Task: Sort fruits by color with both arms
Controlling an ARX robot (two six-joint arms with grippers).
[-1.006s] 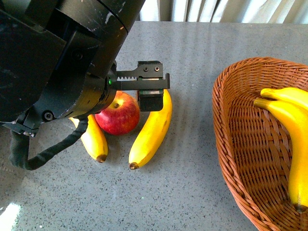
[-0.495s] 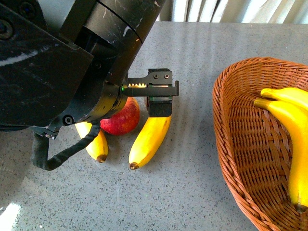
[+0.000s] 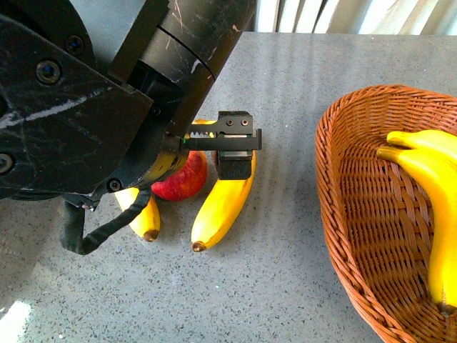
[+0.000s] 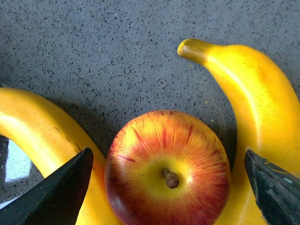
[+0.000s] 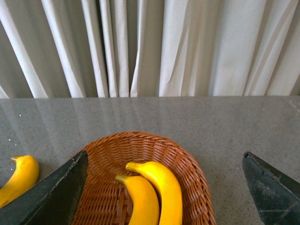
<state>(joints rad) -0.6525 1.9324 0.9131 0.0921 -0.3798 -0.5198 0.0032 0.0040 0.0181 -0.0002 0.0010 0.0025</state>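
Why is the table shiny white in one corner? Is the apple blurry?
Front view: light glares white off the table in the near left corner. Left wrist view: the apple is sharp, a dark shadow beside it, a bright patch by one banana.

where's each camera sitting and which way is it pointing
Front: on the body, looking down at the table; left arm and left tool show over the apple.
Left wrist: straight down on the apple, between two bananas; tool fingers at edges.
Right wrist: facing curtains; right tool frames the basket.
Front and right wrist share the basket.
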